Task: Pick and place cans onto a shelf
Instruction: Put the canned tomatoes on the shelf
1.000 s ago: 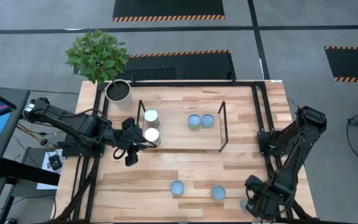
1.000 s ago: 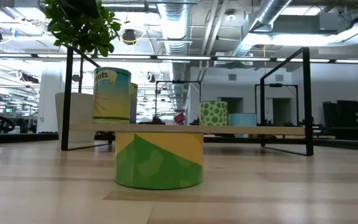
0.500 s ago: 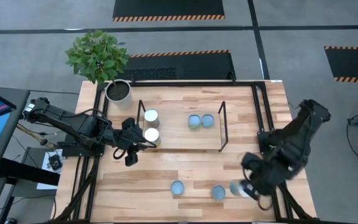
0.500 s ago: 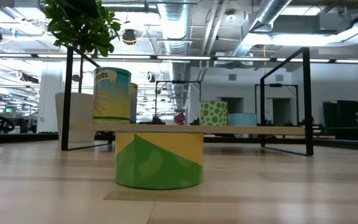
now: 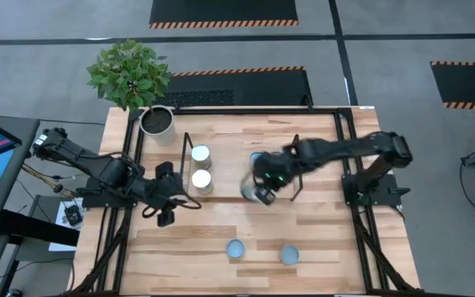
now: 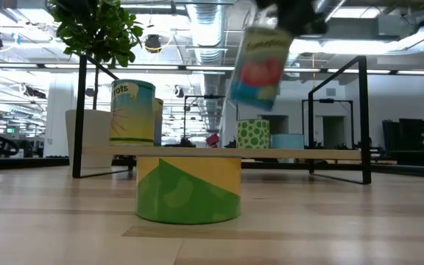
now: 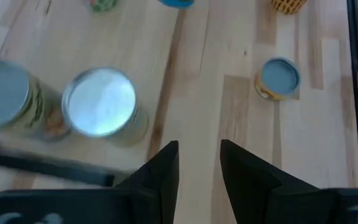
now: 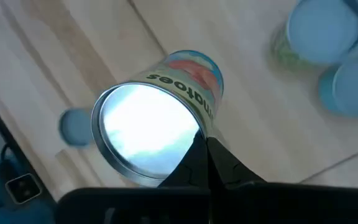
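Observation:
My right gripper (image 5: 264,183) is shut on a red-labelled can with a silver top (image 8: 145,134), held in the air over the near edge of the light-wood shelf (image 5: 229,177). In the low view this can (image 6: 260,65) hangs tilted, high above the shelf (image 6: 300,154). Two silver-topped cans (image 5: 200,156) (image 5: 200,180) stand on the shelf's left end, and blue-topped cans (image 5: 275,158) stand further right, partly under my right arm. My left gripper (image 7: 199,163) (image 5: 174,200) is open and empty, left of the shelf. My right gripper holds the can by the silver top's rim (image 8: 199,135). The fingers (image 8: 194,163) show close together there and hide the place of contact. The can is lifted clear of shelf and table and is tilted, its silver top turned toward the wrist camera.
Two blue-topped cans (image 5: 235,248) (image 5: 289,254) stand on the table near its near edge. A yellow-and-green can (image 6: 188,188) stands close in front of the low camera. A white plant pot (image 5: 157,120) stands at the far left corner. Black wire uprights (image 5: 295,165) stand at the shelf's ends.
My right gripper has swung from the table's near right corner up and toward the far left, carrying the silver-topped can, which is now in the air over the shelf's near edge. My left gripper has drawn back a little from the silver-topped cans toward the table's left edge.

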`<state>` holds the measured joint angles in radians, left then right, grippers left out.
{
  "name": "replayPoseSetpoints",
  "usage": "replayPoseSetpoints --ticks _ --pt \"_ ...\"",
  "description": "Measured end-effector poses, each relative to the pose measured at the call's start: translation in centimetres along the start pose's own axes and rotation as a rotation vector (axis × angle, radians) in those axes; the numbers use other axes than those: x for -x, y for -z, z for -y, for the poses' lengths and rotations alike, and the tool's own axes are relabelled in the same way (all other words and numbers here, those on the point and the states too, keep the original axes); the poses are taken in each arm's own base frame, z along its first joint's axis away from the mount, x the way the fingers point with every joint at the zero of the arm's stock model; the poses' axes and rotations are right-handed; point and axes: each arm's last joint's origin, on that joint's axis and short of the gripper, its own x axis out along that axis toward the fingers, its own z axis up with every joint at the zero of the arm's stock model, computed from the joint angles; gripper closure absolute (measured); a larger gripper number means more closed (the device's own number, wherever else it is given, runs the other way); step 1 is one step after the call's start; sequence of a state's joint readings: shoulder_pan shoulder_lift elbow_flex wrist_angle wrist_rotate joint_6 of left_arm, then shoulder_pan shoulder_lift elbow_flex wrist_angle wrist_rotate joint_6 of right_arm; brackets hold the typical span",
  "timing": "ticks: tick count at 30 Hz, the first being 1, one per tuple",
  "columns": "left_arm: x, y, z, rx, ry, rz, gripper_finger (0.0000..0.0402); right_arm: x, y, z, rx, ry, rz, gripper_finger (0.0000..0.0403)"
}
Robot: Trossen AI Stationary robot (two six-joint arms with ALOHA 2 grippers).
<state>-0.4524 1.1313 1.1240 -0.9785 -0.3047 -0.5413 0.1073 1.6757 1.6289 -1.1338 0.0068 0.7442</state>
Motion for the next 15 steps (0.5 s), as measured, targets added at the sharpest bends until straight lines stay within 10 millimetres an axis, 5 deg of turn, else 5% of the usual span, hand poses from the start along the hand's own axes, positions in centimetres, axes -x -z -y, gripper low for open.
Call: replayPoseSetpoints --ticks 8,15 --pt "0.3 0.6 0.5 0.03 -0.02 0.006 0.0297 -2.3 -6.8 0.4 0.001 -0.017 -0.01 0.0403" --pt "0.3 0.5 0.5 0.031 -0.023 0.012 0.0297 -4.8 -10.0 1.1 -0.065 0.016 -0.128 0.0403"
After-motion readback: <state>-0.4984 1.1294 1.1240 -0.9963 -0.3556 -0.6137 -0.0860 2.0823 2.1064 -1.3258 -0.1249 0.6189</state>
